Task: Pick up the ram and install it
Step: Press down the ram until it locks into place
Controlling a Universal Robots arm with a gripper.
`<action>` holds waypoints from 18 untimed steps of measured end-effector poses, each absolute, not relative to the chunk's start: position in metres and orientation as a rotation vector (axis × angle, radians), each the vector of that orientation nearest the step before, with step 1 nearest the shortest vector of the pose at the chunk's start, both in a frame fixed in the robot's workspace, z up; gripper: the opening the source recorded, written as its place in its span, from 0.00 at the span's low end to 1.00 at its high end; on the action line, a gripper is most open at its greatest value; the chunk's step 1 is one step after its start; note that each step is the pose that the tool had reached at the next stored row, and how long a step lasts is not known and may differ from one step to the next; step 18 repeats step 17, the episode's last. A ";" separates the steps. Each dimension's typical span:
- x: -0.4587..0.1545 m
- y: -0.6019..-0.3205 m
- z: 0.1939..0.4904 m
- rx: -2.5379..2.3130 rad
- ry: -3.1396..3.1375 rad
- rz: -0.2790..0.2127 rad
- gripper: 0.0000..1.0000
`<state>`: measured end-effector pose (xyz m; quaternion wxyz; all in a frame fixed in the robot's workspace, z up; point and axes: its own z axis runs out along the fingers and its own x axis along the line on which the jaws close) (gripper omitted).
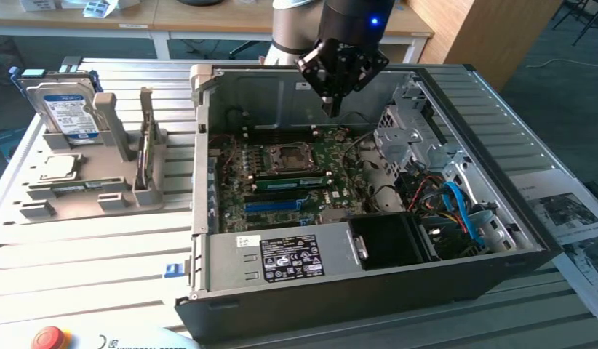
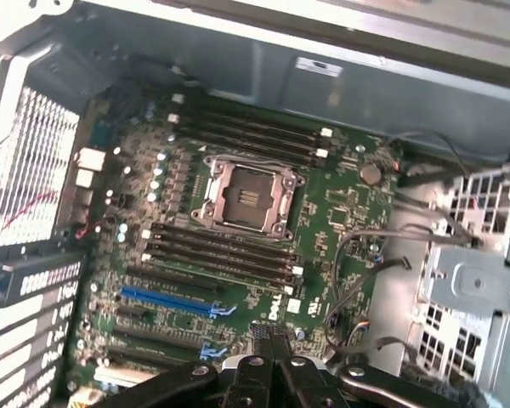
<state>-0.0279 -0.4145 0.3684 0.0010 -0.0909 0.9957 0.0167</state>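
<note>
Gripper (image 1: 330, 110): pinched tight, empty, poised above the CPU socket (image 1: 284, 156), slightly towards the blue slot side
Fingertips (image 2: 270, 340): pressed together, past the slots on the socket's blue slot (image 2: 170, 302) side
Ram (image 1: 291, 182): probably the thin green strip upright in a slot just beside the socket; seating hard to confirm
Step, as judged: about to press it home
Care: closed tips centred along the stick's top edge, straight down, even pressure at both ends, no twisting, clear of the socket
</note>
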 end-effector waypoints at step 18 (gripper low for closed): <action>-0.028 -0.414 0.368 0.006 3.136 0.052 0.11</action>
